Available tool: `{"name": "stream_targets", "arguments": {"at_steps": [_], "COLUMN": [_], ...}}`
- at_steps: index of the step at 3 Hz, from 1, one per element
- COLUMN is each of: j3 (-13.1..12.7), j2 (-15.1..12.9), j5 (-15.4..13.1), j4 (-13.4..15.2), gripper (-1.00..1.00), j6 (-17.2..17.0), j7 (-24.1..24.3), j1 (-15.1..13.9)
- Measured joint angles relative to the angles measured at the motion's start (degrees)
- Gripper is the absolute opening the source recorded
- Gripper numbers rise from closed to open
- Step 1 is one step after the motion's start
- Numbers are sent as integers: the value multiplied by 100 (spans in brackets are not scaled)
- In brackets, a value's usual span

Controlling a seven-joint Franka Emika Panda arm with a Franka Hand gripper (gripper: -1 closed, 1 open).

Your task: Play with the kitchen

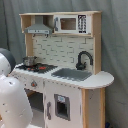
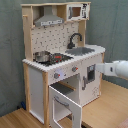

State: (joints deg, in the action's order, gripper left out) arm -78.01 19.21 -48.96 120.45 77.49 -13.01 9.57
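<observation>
Both exterior views face the kitchen (image 1: pixel 65 70) (image 2: pixel 60 60) front from opposite oblique angles.

Kitchen (image 2: pixel 60 55), oven door (image 2: pixel 64 102) open

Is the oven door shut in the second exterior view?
No, the oven door hangs swung open below the stovetop, leaving the compartment exposed.

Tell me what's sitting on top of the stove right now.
A small metal pot sits on the stove, toward the second exterior view's left; it also shows in the first exterior view. The red burners beside it are bare. The inside of the pot cannot be seen.
</observation>
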Motion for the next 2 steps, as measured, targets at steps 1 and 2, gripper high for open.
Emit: {"name": "stream_targets", "arguments": {"at_steps": [1,2], "j3": [-10,-154], "j2": [312,686], "j5": [-14,-30], "j4": [280,598], "gripper": [100,100], "j6": [-158,-243], "j7": [215,372], "j1": [377,606]}}
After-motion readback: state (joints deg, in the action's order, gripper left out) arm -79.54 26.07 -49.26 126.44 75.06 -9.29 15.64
